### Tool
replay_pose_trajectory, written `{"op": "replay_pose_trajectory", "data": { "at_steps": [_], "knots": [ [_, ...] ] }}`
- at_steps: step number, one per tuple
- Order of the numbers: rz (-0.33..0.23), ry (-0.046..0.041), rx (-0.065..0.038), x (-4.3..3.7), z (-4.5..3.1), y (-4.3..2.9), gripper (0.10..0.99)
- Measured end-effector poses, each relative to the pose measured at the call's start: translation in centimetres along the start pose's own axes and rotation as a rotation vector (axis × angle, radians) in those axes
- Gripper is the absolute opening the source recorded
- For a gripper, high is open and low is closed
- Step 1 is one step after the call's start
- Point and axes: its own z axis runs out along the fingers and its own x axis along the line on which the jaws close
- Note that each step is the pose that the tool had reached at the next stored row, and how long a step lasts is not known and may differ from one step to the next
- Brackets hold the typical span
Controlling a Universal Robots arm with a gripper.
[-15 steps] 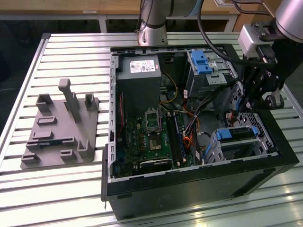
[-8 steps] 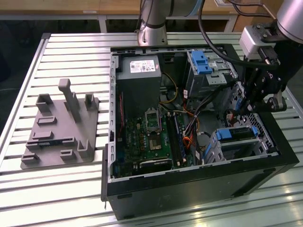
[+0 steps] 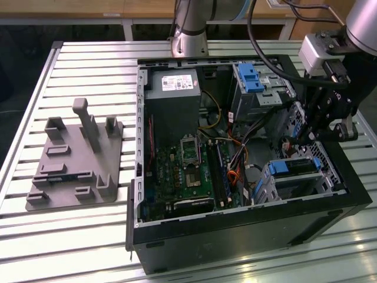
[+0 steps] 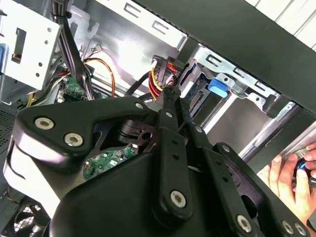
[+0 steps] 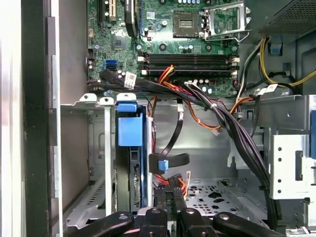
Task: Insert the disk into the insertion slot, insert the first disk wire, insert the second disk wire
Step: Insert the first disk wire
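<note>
- Judging by how things lie, the first step is taken as done: the disk [image 3: 290, 167] is seen seated in the insertion slot [image 3: 297, 185], at the corner of the computer case [image 3: 235, 236] toward the exterior view's right, on the slatted tabletop [image 3: 88, 59].
- In the first wrist view the disk [image 5: 131, 148] is shown edge-on, its blue frame standing between the slot's metal walls.
- The gripper [image 4: 167, 96] is lowered into the case just beside the slot. Its fingers are drawn together on a disk wire [image 4: 160, 66] with red and yellow leads, held at the plug.
- That plug is judged not yet mated with the disk; whether it touches the disk's back cannot be told.
- A flat black cable [image 5: 175, 159] with a blue plug is seen lying loose near the disk, so the second wire is also counted as left to do.
- A person's hand [image 4: 289, 177] is seen outside the case wall.
</note>
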Motion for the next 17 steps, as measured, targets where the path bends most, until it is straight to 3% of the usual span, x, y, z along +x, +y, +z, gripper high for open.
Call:
{"op": "replay_pose_trajectory", "data": {
  "at_steps": [5, 17],
  "knots": [
    [0.001, 0.0005, 0.000, 0.86, -0.04, -0.09, 0.173],
    [0.003, 0.0007, 0.000, 1.98, 0.34, -0.08, 0.173]
  ]
}}
